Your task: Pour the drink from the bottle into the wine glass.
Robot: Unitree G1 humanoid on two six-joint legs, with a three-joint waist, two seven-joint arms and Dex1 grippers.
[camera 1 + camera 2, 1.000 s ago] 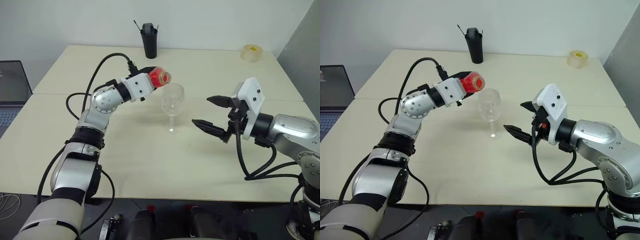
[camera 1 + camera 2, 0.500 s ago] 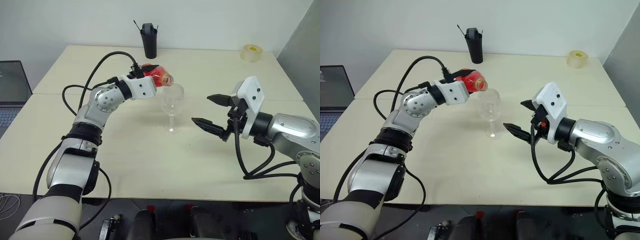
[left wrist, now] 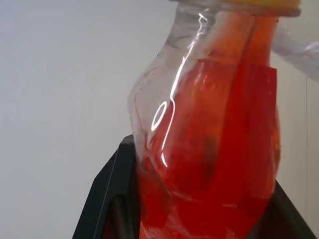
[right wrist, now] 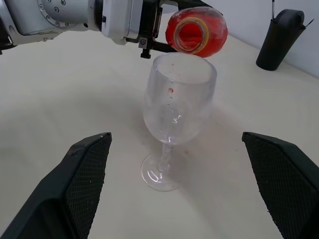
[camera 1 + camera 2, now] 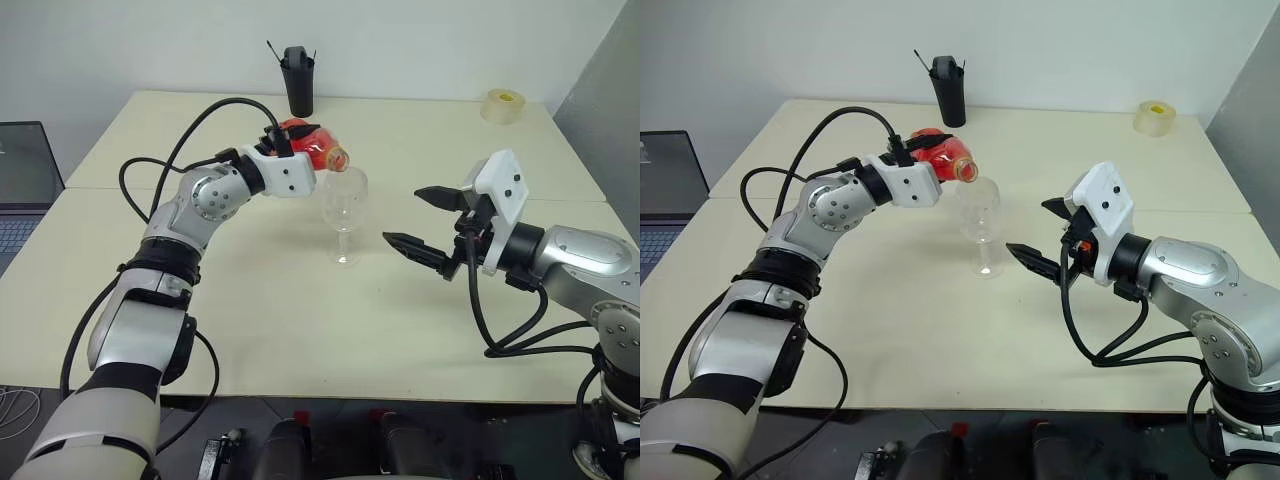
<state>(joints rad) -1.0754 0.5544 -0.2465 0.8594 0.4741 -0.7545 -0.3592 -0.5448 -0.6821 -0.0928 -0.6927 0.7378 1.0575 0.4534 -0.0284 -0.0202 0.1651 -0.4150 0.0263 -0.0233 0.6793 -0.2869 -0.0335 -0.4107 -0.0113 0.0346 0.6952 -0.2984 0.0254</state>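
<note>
The left gripper (image 5: 296, 141) was clenched on the bottle (image 5: 312, 150), its black fingers (image 3: 115, 194) pressed against either side of the ribbed body. The bottle lay tipped past level, with its open yellow-ringed mouth pointing right and slightly down, just above the far-left rim of the glass (image 5: 345, 210). The drink (image 3: 219, 164) filled most of the bottle's body and reached into the neck; in the right wrist view the mouth showed full of red. A few red drops clung to the inside wall of the glass bowl, which otherwise looked clear.

The glass stood upright on its foot near the middle of the table (image 5: 280, 330), between the two arms.

The right gripper (image 5: 420, 220) hung to the right of the glass, its jaws spread wide and holding nothing, the fingertips pointing left towards the glass but apart from it. In the right wrist view its two fingers (image 4: 84, 174) framed the glass on either side without touching.

At the far edge of the table stood a black cup (image 5: 299, 80), and at the far right corner lay a tape roll (image 5: 502, 105). A laptop (image 5: 25, 180) sat off the table's left side.
</note>
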